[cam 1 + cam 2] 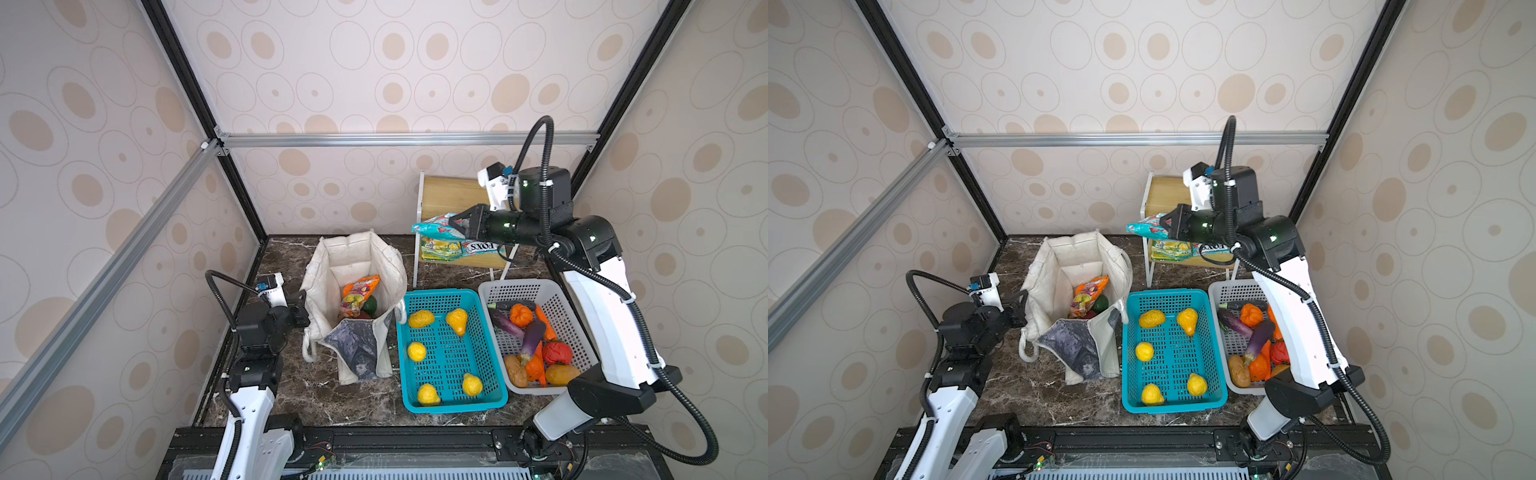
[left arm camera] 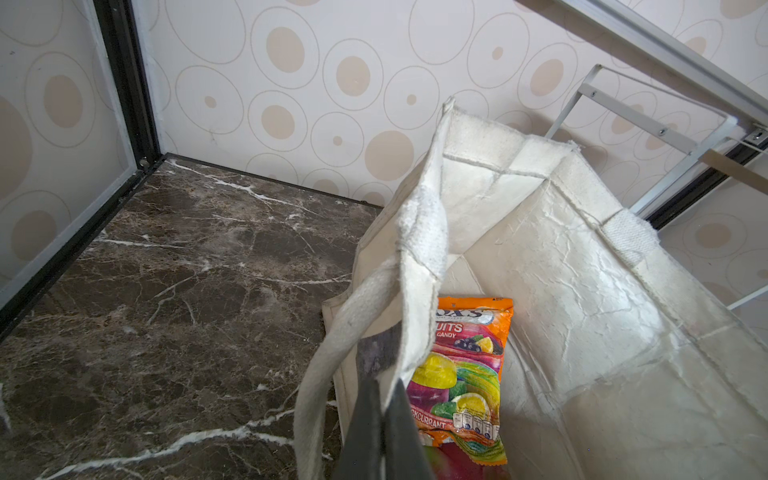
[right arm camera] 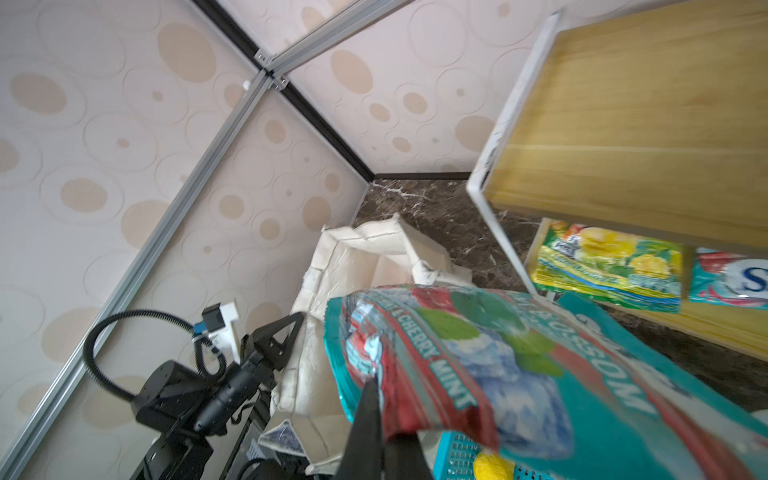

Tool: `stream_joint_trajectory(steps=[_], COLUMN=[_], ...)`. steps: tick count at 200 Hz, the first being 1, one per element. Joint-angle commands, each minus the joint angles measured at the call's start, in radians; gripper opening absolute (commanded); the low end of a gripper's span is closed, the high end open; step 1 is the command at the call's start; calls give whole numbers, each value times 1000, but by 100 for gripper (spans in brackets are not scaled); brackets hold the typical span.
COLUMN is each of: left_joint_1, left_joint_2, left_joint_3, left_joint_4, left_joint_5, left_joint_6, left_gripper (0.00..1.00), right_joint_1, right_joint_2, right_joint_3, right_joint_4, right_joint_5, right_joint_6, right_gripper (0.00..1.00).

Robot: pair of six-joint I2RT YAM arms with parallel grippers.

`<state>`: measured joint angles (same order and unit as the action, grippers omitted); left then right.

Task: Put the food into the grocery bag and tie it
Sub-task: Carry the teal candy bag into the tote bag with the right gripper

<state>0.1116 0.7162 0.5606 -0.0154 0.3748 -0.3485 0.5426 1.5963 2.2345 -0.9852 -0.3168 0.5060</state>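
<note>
Twice clamped shut: grips teal packet (image 1: 432, 227) by one edge with right gripper (image 1: 456, 224), high near back right corner of table (image 1: 316, 386); pins bag (image 1: 353, 253) rim with left gripper (image 1: 304, 305). Likely light, crinkly, slippery.

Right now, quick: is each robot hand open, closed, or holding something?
Left hand: closed on the grocery bag, at its rim.
Right hand: closed on the teal candy packet.
</note>
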Motion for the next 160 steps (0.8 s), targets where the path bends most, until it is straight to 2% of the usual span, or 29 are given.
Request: stream_joint_trajectory(steps=[1, 39, 66, 96, 116, 138, 160], left_joint_1=[6, 5, 5, 5, 5, 6, 5], left_joint_2=[-13, -13, -20, -26, -26, -29, -35], left_joint_3=[2, 2, 2, 2, 3, 5, 4], left_joint_4=[26, 26, 22, 21, 18, 21, 20], left_joint_5=[-2, -2, -6, -11, -10, -10, -10], left_joint_6=[3, 3, 6, 8, 9, 11, 10], left_gripper=[0, 0, 0, 0, 0, 0, 0], right_joint_1=[82, 256, 333, 371, 374, 374, 378], right_joint_2=[14, 165, 293, 397, 409, 409, 412], right_joint_3=[30, 114, 168, 143, 17, -86, -134], right_joint_4=[43, 67, 63, 50, 78, 78, 11], right_joint_5=[16, -19, -73, -101, -119, -75, 72], right_joint_6=[-22, -28, -25, -27, -28, -47, -74], right_gripper=[0, 0, 0, 0, 0, 0, 0])
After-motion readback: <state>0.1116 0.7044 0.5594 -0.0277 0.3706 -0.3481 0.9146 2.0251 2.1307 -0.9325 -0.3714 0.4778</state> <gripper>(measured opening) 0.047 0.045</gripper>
